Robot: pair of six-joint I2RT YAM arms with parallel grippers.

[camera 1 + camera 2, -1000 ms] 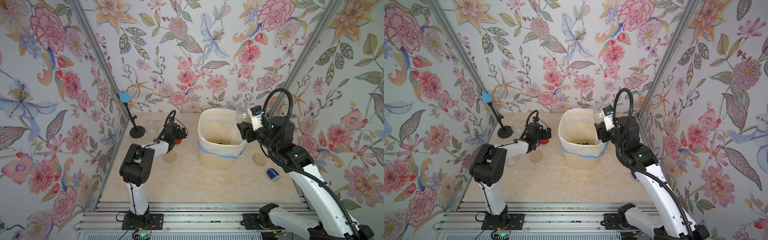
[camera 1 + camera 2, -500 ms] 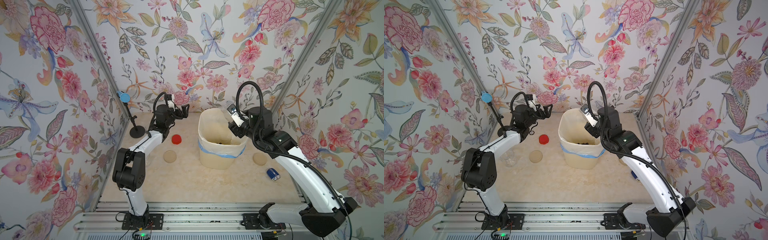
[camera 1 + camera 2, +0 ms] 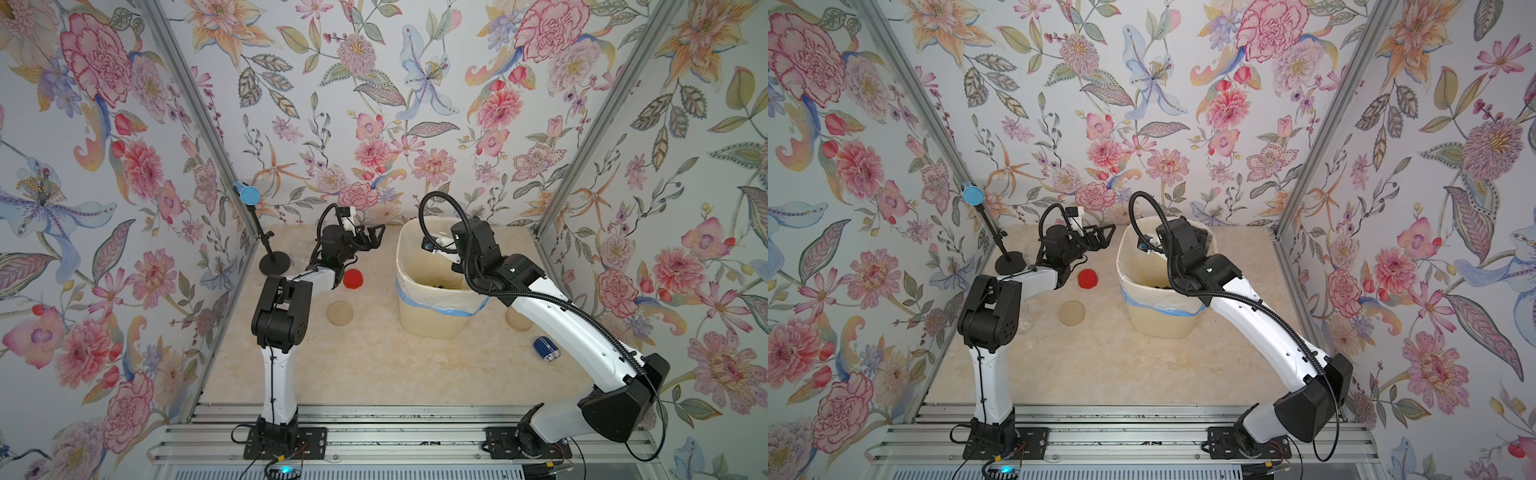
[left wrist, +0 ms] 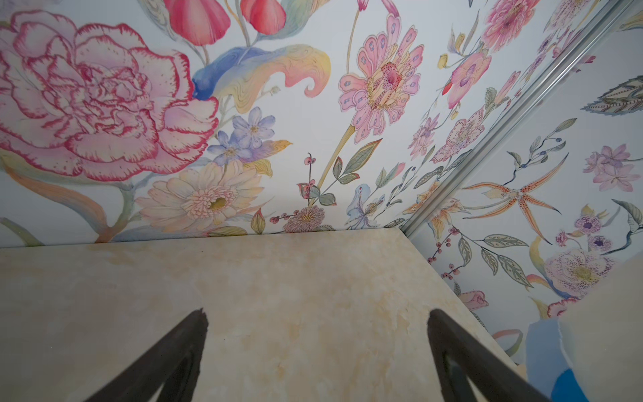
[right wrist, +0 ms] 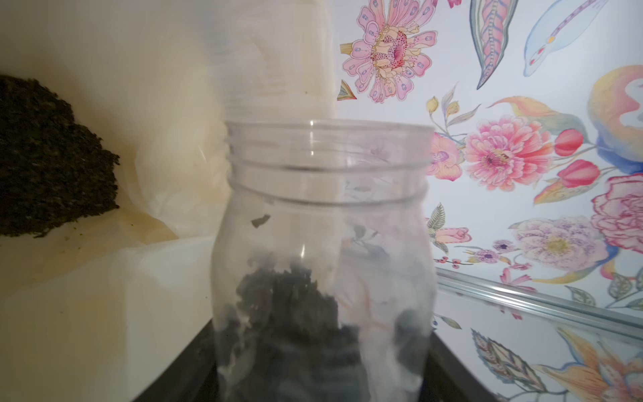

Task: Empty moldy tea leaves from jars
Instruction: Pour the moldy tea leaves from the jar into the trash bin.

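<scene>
Floral walls all round; our right gripper, half-hidden over the bin, clamps the blurry jar; left gripper spread wide, empty

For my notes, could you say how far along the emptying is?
Done: red cap and beige lid lie on the table; tea leaves heaped in the bin. In hand: right end effector holds an open jar over it, leaves inside. Remaining: tipping those out.
</scene>
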